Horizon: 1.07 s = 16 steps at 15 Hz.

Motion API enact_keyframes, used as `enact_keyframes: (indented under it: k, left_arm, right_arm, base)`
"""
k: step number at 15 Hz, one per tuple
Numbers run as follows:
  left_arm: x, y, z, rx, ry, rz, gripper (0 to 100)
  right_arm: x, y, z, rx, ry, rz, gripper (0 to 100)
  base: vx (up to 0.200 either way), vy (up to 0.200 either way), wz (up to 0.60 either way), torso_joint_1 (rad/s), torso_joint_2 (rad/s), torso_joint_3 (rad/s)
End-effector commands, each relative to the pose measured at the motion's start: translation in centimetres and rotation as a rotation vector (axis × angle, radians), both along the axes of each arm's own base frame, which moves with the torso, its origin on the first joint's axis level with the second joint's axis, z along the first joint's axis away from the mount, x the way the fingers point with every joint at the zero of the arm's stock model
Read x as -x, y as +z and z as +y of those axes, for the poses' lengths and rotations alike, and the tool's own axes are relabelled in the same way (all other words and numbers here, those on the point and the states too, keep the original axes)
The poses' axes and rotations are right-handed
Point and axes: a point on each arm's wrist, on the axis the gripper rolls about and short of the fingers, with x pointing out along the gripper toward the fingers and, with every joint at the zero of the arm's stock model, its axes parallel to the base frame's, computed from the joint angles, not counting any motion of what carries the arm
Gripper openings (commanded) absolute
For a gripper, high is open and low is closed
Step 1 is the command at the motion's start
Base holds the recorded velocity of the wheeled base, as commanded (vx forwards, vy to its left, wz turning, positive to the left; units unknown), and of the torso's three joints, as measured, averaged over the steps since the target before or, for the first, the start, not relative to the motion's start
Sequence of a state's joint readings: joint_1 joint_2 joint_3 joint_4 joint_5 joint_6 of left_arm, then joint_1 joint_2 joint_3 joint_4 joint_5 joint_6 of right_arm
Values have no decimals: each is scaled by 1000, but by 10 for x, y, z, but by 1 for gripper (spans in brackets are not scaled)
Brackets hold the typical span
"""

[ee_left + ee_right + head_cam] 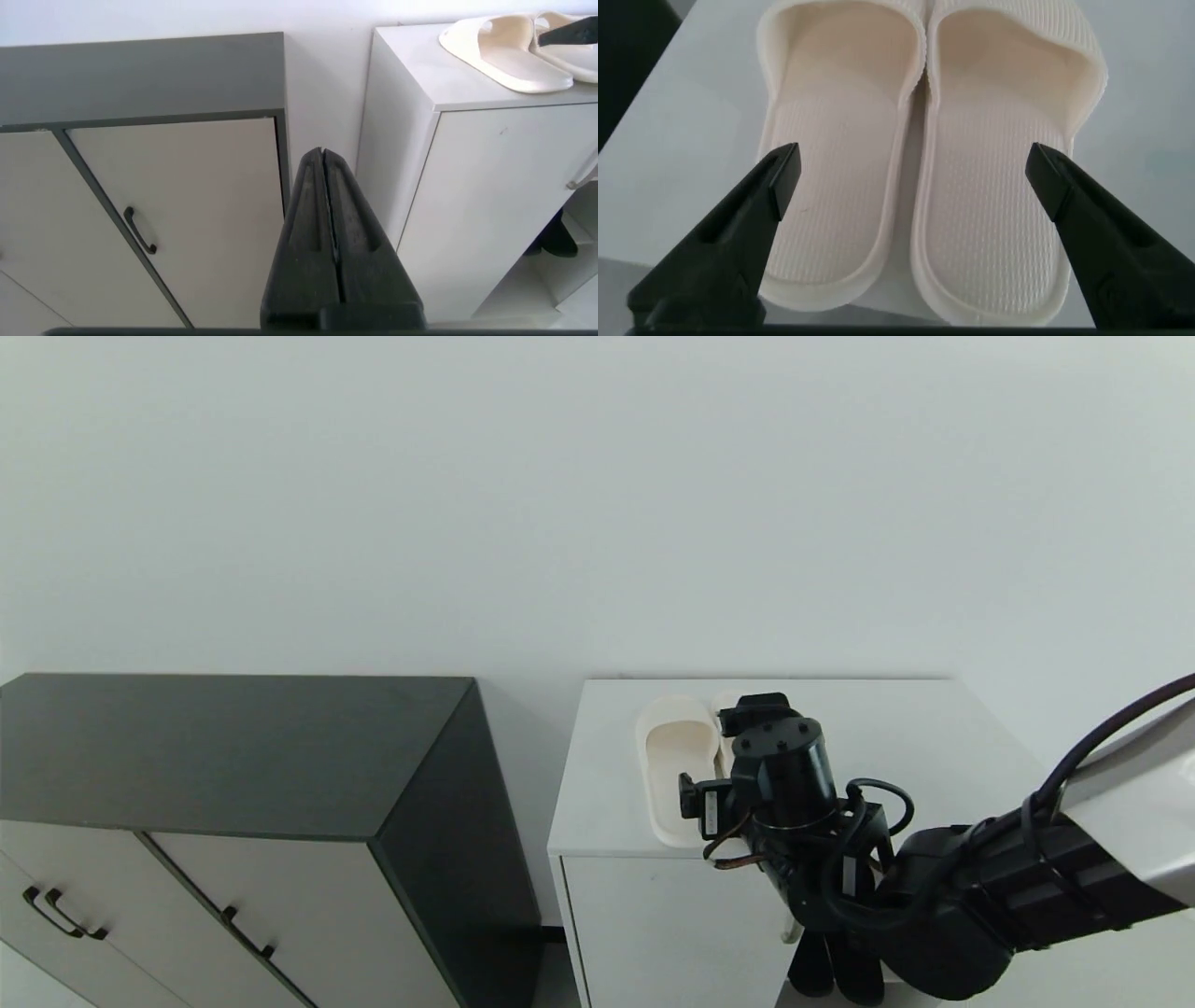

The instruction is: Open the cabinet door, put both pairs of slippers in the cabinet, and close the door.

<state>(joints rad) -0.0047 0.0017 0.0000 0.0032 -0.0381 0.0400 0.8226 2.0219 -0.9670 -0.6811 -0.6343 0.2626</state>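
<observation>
While the right end effector (pixel 913 159) hangs with its jaws spread wide above the pair of cream slippers (pixel 677 765), one jaw toward each outer side, the slippers lie side by side on top of the white unit (pixel 840 747). The left end effector (pixel 322 163) is pressed together and holds nothing. It faces the dark-topped cabinet (pixel 233 747), whose pale doors (pixel 280 915) are closed, just beside the white unit.

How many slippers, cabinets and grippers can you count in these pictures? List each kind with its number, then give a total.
Slippers: 4
Cabinets: 2, dark-topped cabinet, white cabinet
Grippers: 2, left gripper, right gripper
Total: 8
</observation>
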Motion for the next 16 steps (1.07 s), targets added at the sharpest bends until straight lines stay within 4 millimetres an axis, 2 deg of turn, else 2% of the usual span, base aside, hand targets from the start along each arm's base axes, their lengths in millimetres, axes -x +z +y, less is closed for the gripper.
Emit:
enact_keyframes:
  k: [1,6,10,16]
  left_arm:
    - [0,0,0,-1,0,0,0]
    - [0,0,0,-1,0,0,0]
    - [0,0,0,0,0,0,0]
    - [0,0,0,0,1,0,0]
  right_arm:
    - [-10,-7,2,1,-2,8,100]
    - [-46,-15,11,-18,-46,-32,100]
    - [-71,-25,8,2,-81,-42,100]
    - [-90,-27,10,-12,-98,-81,100]
  base:
    - [0,0,0,0,0,0]
    - [0,0,0,0,0,0]
    - [0,0,0,0,0,0]
    - [0,0,0,0,0,0]
